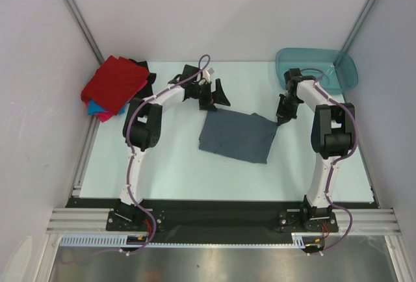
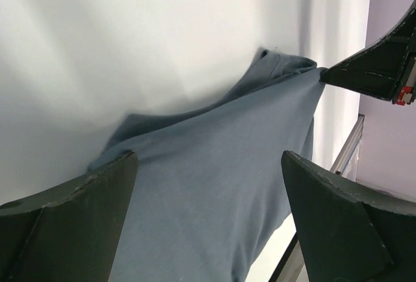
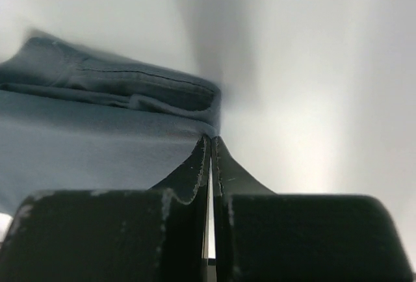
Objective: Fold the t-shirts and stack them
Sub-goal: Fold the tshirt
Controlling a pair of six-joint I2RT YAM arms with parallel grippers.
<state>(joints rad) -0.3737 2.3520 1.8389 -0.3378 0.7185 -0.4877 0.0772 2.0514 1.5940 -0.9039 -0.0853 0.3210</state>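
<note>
Bright diffuse light; faint shadows; grey-blue t-shirt (image 3: 97,145) out of focus in right wrist view

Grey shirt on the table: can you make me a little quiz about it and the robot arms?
1. True or false: the left fingers are wide open.
2. Which colour is on top of the shirt pile? A red, B green, C yellow.
3. Fill in: the right fingers, at the grey shirt's corner, are ____ (open or shut).
Key: 1 true; 2 A; 3 shut.

Robot lab cell: white panel walls (image 1: 227,9), aluminium frame rails (image 1: 77,15), pale table (image 1: 169,171).
</note>
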